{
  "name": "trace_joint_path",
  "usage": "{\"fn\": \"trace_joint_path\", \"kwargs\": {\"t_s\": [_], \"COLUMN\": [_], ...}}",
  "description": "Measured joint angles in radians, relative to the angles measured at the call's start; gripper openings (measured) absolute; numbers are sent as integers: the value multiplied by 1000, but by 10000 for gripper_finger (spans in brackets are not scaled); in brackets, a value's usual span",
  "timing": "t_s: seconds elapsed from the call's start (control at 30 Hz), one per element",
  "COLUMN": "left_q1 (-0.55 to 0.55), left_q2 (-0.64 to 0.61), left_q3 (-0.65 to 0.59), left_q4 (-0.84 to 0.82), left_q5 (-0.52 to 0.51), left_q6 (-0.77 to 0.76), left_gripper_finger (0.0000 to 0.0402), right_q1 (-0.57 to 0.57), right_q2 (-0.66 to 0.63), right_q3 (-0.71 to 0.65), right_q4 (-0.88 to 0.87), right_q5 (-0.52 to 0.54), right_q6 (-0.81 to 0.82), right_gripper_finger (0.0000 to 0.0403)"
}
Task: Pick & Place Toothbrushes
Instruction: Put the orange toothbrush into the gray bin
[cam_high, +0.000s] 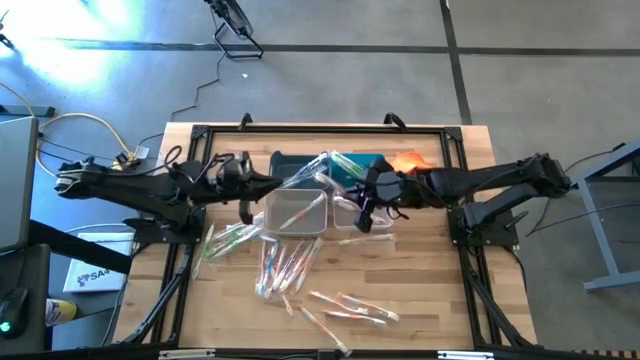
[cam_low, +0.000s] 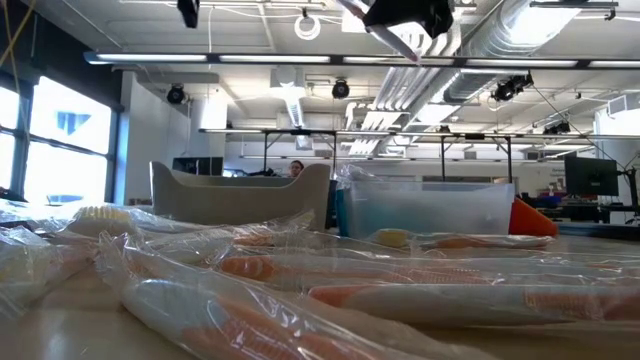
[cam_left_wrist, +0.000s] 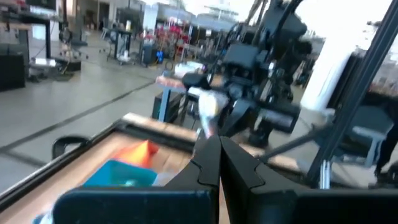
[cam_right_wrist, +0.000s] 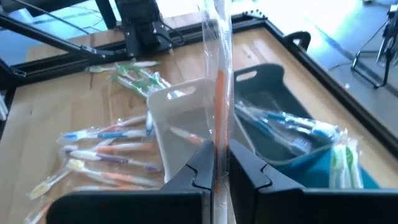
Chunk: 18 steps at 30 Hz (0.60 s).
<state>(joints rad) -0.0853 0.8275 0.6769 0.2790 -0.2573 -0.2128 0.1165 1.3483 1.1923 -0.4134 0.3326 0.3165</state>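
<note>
One wrapped toothbrush (cam_right_wrist: 219, 93) pinched in the right claw (cam_right_wrist: 217, 171).

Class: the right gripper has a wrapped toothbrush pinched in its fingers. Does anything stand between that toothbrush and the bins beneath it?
Nothing visible does. The right gripper, shut on the orange-handled toothbrush, hangs above the whitish bin and the dark bin. Both bins are open-topped, and only air shows between them and the toothbrush.

Wooden table (cam_high: 420, 300), loose toothbrushes (cam_high: 285, 265), bins (cam_high: 296, 212), orange cloth (cam_high: 410, 160)
</note>
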Motion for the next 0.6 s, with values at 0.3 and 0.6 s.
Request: {"fn": "trace_joint_path", "kwargs": {"t_s": [0.3,0.6], "left_q1": [0,4], "left_q2": [176,265], "left_q3": [1,1], "left_q4": [219,403], "left_q5": [-24,-24], "left_q6": [26,26], "left_gripper_finger": [42,148], "right_q1": [-43,-73], "right_q2": [1,1], "right_q3": [0,0], "right_q4": [117,179], "right_q5": [-68,-155], "right_q6": [-104,-152], "right_gripper_finger": [14,14]}}
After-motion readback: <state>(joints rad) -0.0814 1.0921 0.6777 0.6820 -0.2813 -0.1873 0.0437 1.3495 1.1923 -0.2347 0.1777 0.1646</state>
